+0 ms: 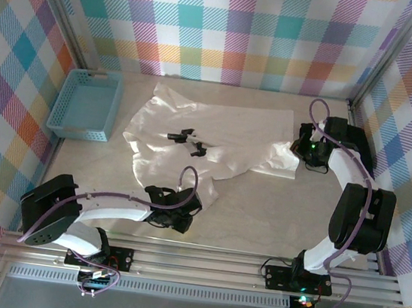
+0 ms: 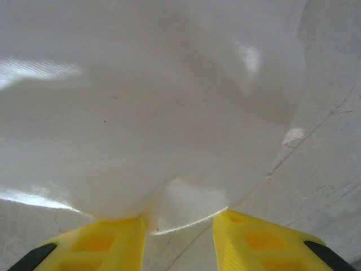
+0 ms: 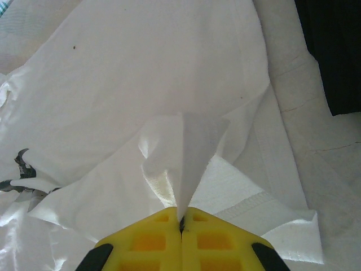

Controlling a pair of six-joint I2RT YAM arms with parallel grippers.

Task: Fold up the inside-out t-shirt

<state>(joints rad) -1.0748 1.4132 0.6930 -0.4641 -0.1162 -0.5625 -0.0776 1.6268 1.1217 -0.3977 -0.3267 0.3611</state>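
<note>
A light blue plastic basket [image 1: 85, 104] sits far left on the worktop [image 1: 258, 218]. The left end effector [image 2: 179, 226] holds its fingers apart around the near edge of the wrinkled white thin-fabric t-shirt [image 1: 223, 137] spread mid-worktop; the right end effector [image 3: 181, 219] pinches its right edge.

Left arm [image 1: 111, 211] stretches low with jaws apart; right arm [image 1: 345, 166] reaches forward, jaws pinched together.

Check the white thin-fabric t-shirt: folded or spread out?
Spread out, not folded: the white thin-fabric t-shirt lies wrinkled across the table; the right gripper pinches a raised edge.
</note>
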